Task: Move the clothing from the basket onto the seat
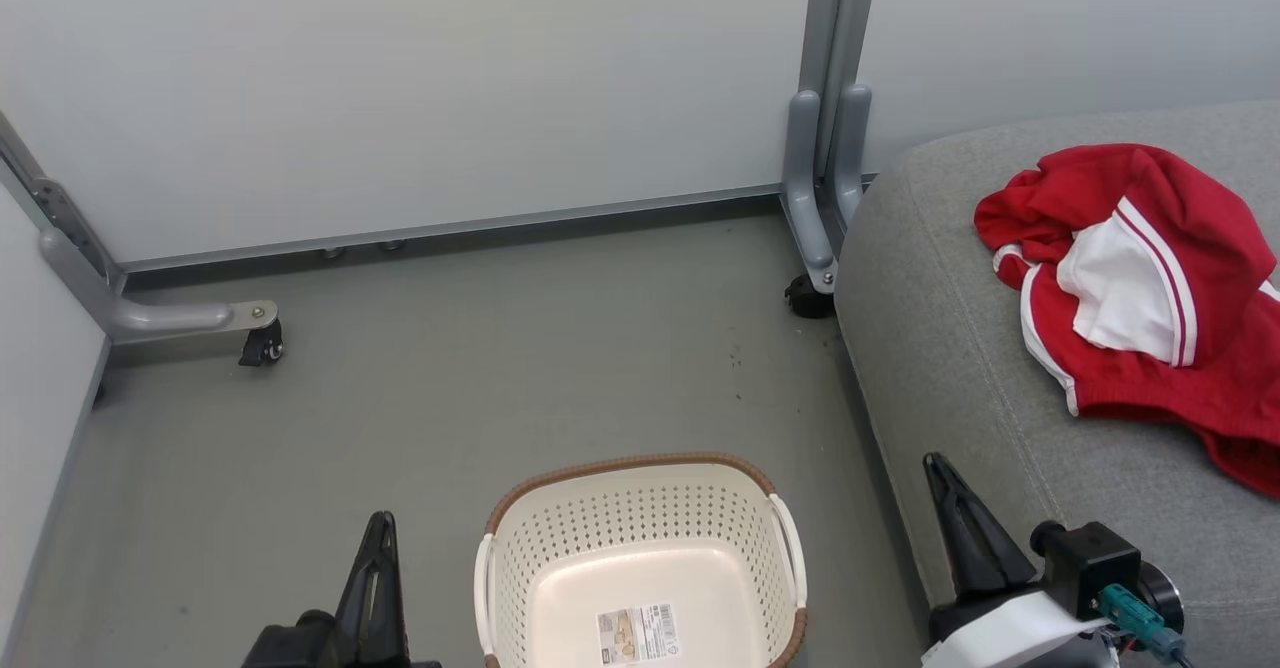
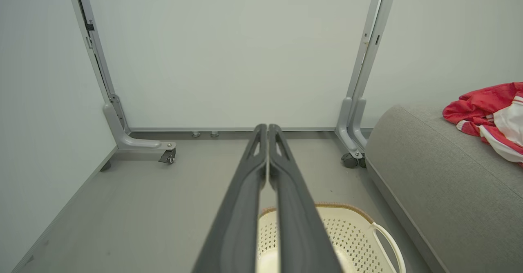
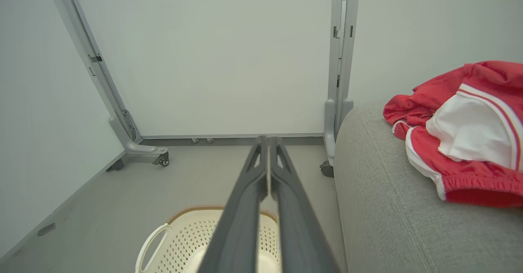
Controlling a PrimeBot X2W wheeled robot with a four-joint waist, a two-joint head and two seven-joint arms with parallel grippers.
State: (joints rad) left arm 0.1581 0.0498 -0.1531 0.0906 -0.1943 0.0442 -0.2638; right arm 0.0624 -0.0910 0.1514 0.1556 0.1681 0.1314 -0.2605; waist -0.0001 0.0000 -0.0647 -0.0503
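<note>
The clothing (image 1: 1130,278) lies heaped on the seat (image 1: 950,348) at the far right. The basket (image 1: 640,493), near me on the floor (image 1: 500,368), holds only its paper label (image 1: 638,634). My left tool (image 1: 382,520) and right tool (image 1: 936,462) each have fingers pressed together on nothing. I judge the red fabric light, limp and slightly slick. To shift it, I'd pinch a thick bunched fold or the gathered hem, not a single layer.
</note>
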